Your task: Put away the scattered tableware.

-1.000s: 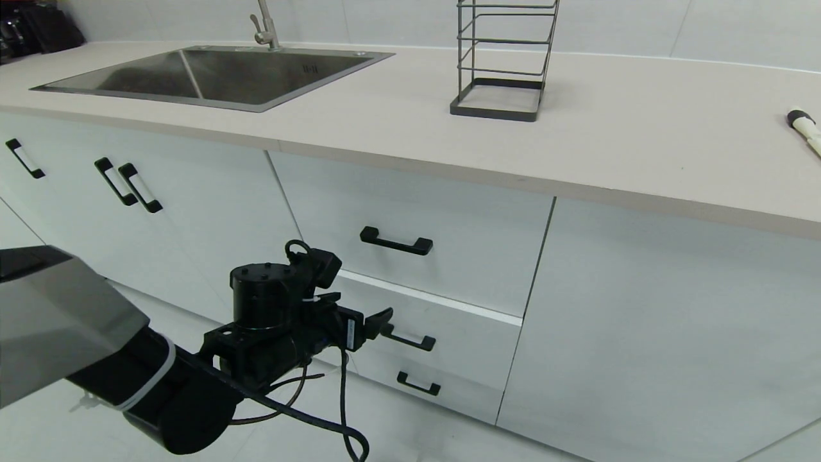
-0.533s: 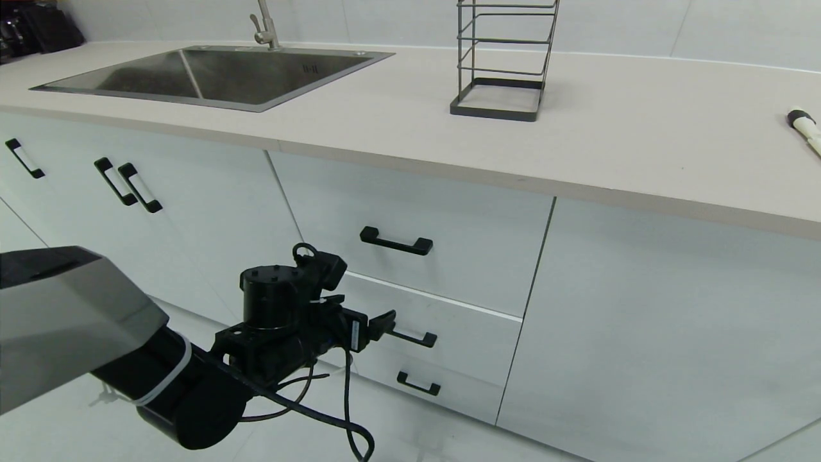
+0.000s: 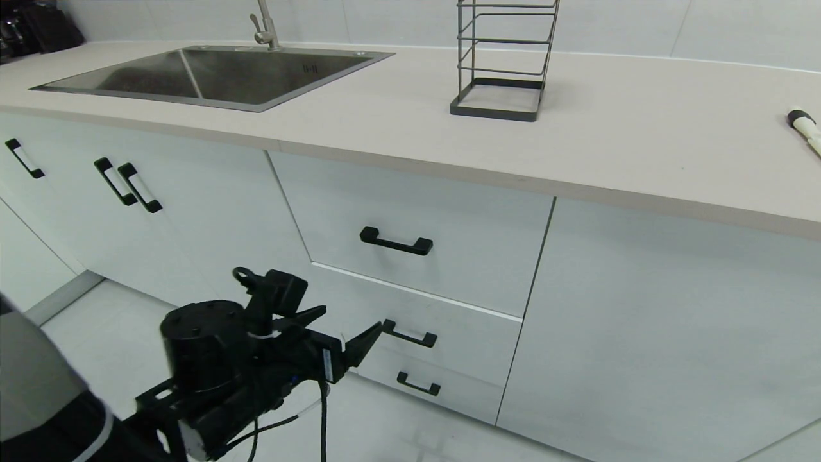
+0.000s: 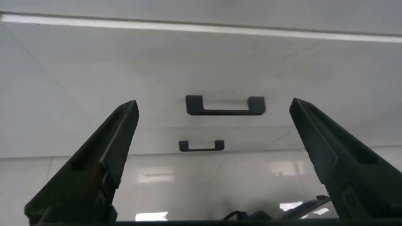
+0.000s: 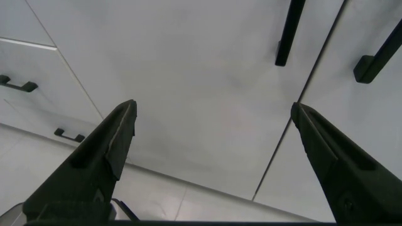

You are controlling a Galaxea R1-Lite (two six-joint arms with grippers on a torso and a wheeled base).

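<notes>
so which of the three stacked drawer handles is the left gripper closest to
The middle handle, right off the open left gripper. The top handle sits well above it, the bottom handle below.

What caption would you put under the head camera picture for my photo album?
Open left gripper facing the middle drawer handle, beneath a counter holding a sink and wire rack.

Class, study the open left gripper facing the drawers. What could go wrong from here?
The left gripper stands apart from the slim middle drawer handle, so a slightly off approach could slip past it. The lowest handle sits close below, so the wrong drawer might be grabbed. The loose cable hanging under the wrist could snag.
</notes>
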